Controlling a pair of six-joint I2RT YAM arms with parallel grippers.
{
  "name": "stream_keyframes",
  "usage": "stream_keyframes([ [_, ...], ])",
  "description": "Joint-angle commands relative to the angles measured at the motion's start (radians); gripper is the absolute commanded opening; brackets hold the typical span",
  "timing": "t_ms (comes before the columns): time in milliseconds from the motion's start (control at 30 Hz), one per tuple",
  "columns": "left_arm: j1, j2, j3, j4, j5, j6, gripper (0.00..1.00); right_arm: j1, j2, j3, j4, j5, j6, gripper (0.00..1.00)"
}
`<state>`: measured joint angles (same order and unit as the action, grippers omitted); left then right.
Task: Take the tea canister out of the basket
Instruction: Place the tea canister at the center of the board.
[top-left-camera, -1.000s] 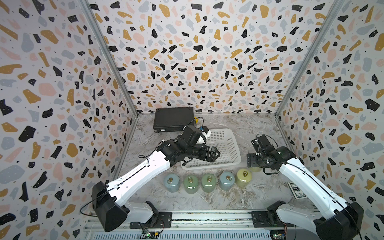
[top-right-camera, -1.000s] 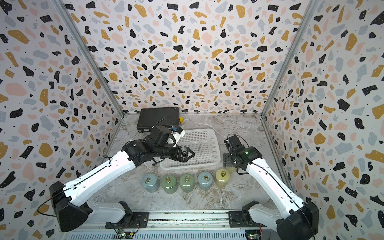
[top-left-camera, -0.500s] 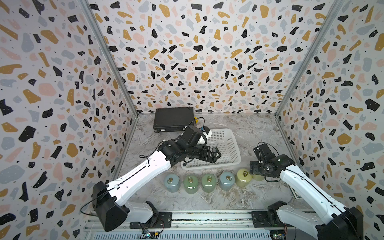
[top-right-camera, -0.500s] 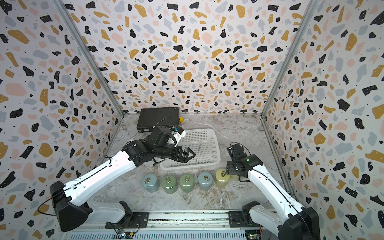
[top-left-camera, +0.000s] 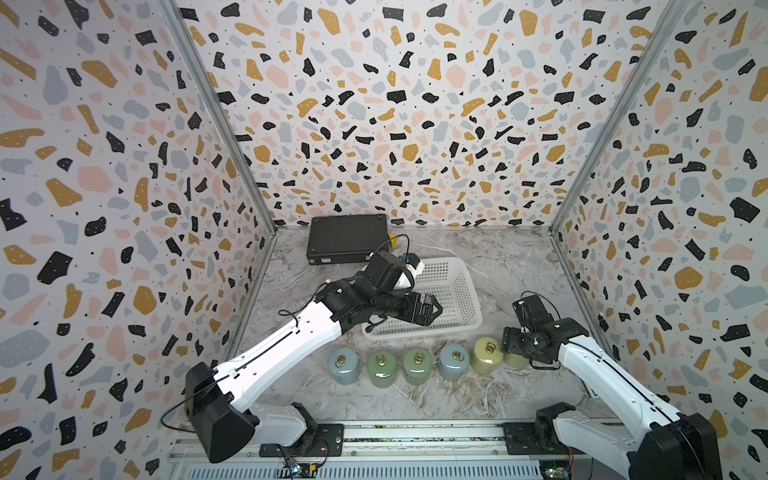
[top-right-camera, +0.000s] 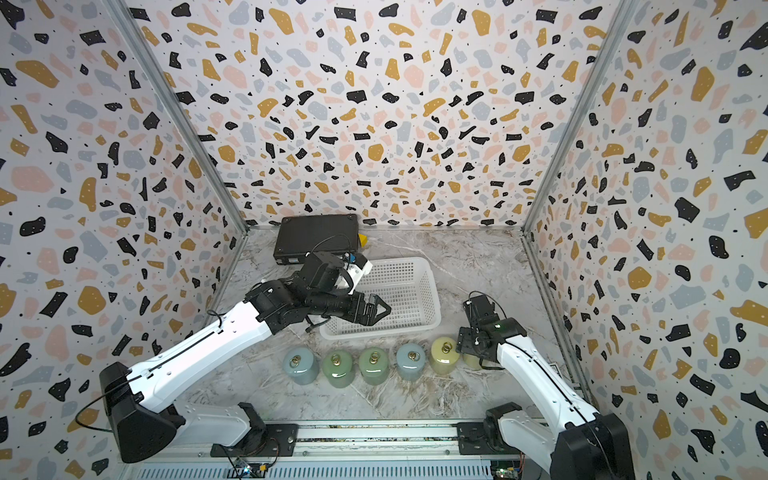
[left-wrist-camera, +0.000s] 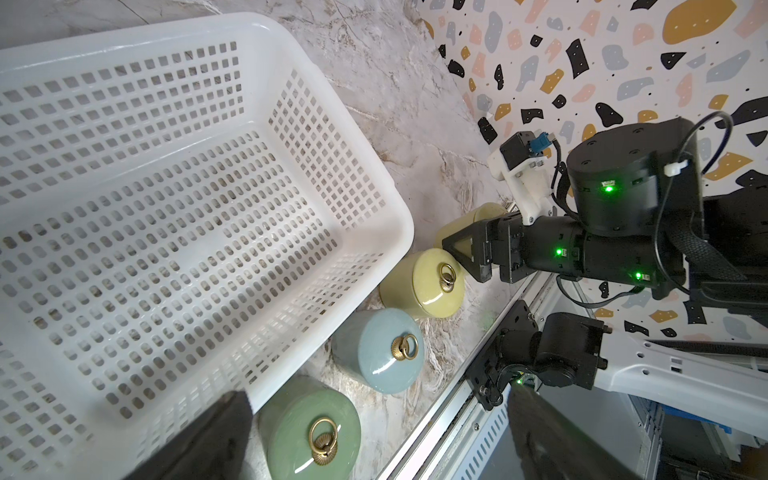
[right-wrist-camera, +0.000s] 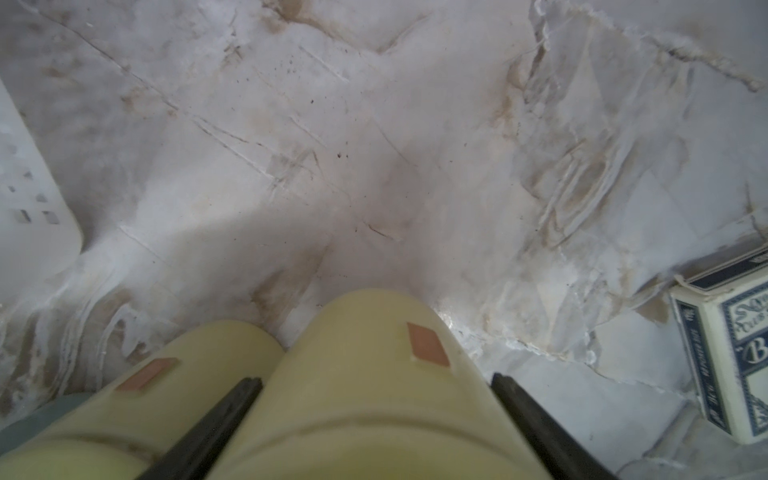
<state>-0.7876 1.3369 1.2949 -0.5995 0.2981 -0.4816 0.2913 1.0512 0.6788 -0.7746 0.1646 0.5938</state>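
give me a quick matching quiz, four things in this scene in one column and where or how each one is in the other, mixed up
1. basket
2. black case
3. left gripper
4. right gripper

a. open, over the basket
b. jaws on either side of the end yellow canister
c. no canister inside
d. by the back wall

Pairs: 1-c, 2-d, 3-a, 4-b

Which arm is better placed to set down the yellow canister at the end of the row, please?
Right. The right gripper holds that yellow canister beside the row, while the left gripper hangs open over the empty basket, away from it.
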Motion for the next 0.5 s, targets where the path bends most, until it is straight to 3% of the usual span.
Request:
stream_keyframes([
  [0,-0.007,0.001,0.025,0.012,-0.002,0.02,1.0,-0.026,-0.007,-0.001,0.069,-0.026,-0.008,0.82],
  [467,-0.007,0.0,0.027,0.001,-0.013,0.025,1.0,-0.091,0.036,-0.067,0.145,-0.068,-0.028,0.82],
])
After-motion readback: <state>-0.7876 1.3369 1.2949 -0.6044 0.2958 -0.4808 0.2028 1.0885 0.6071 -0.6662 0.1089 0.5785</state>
